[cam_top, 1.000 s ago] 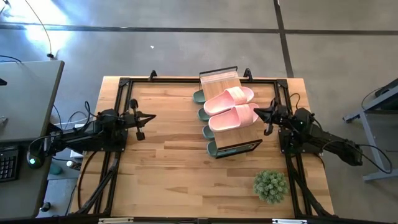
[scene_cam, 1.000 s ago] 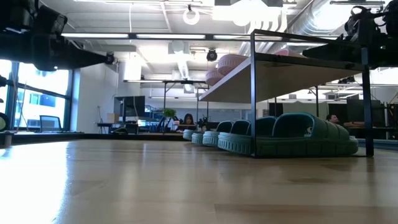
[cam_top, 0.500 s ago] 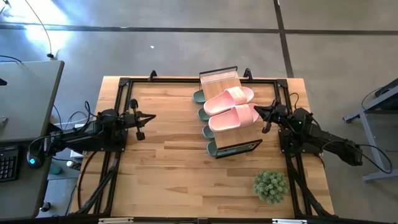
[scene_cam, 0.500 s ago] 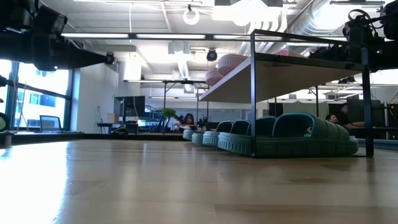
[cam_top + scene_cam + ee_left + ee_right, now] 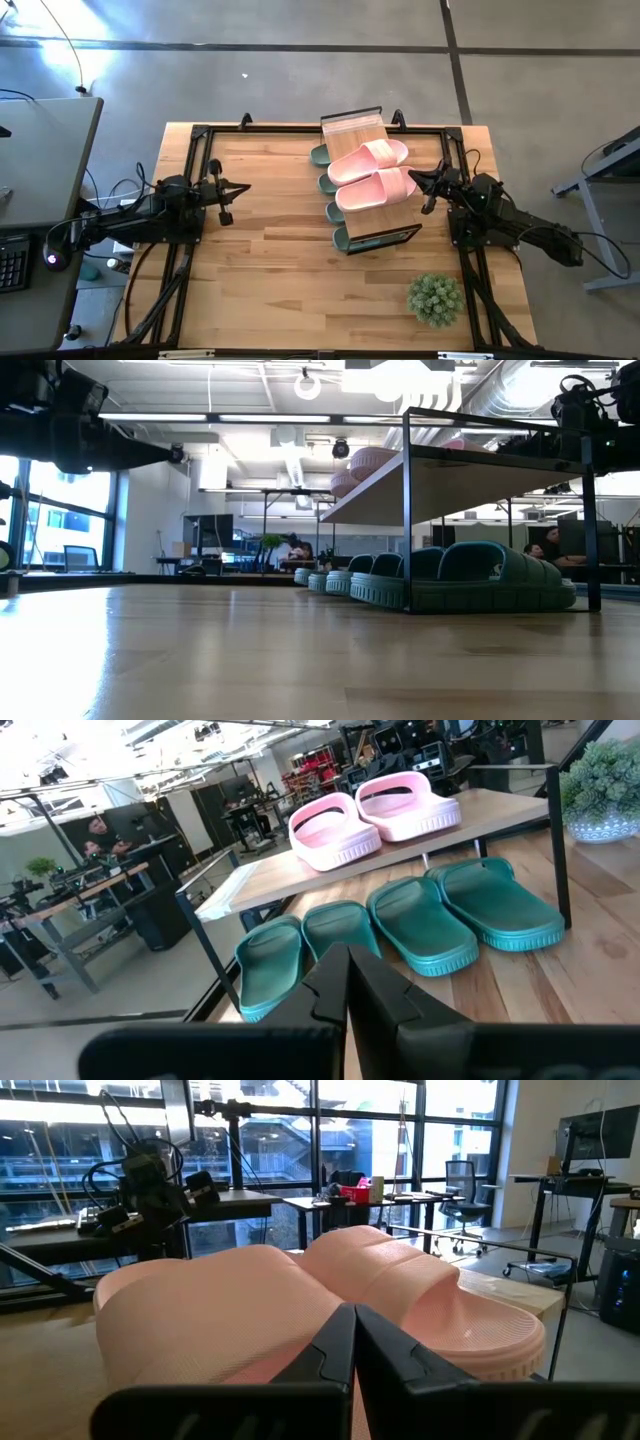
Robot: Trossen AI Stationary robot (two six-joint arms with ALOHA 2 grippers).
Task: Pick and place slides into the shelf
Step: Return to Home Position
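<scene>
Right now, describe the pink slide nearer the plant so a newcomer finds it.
The wooden-topped shelf stands between the two arms, green slides underneath. Of the two pink ones on top, yours is the pink slide on the potted plant's side, nearest the right gripper.

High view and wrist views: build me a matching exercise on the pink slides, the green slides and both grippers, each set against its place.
Things
1. pink slides
2. green slides
3. left gripper
4. right gripper

Places
A. on the table, under the shelf
B. shut, close beside the pink pair at the shelf's edge
C. on the shelf's wooden top
D. shut, over the table's left side, well apart from the shelf

Pairs: 1-C, 2-A, 3-D, 4-B
</scene>
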